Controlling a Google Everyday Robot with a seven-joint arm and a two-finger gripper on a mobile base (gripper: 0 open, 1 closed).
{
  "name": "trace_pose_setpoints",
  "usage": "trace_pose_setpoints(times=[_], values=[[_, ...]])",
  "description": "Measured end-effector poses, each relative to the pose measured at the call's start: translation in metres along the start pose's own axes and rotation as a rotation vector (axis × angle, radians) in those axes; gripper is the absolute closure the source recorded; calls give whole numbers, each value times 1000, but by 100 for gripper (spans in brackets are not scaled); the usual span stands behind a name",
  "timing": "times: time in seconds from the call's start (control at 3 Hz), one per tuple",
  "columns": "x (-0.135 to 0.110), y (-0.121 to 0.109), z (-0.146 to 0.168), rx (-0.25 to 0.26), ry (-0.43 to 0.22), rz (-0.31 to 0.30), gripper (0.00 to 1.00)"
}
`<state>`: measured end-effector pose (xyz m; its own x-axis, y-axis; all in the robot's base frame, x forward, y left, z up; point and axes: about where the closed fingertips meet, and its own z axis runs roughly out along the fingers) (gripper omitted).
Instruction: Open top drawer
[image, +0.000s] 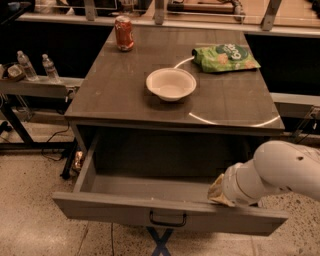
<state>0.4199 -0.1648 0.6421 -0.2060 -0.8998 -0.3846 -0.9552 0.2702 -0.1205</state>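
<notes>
Pulling straight and level would have served you best: in the camera view the top drawer (125, 212) stood well out beneath the worktop (115, 100), with the pincer (219, 191) at its front rim, right side, grip state impossible to tell. Drawer box and bowl (170, 83) seemingly held nothing.

Colour survey: grey top drawer (110, 212), white arm (282, 172).
Dark handle (167, 220); tan gripper (218, 191) at the drawer's front rim; white bowl (171, 84); orange-red can (124, 33); green bag (225, 57); grey-brown tabletop (125, 95); speckled floor (30, 225).
</notes>
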Motion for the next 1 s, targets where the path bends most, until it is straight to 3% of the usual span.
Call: trace_pose_setpoints(times=[0.33,0.67,1.0], values=[[0,10,-2,-20,0,-1,100],[0,53,-18,-114,5,-9,100],[1,68,-26,-150,11,-16,100]])
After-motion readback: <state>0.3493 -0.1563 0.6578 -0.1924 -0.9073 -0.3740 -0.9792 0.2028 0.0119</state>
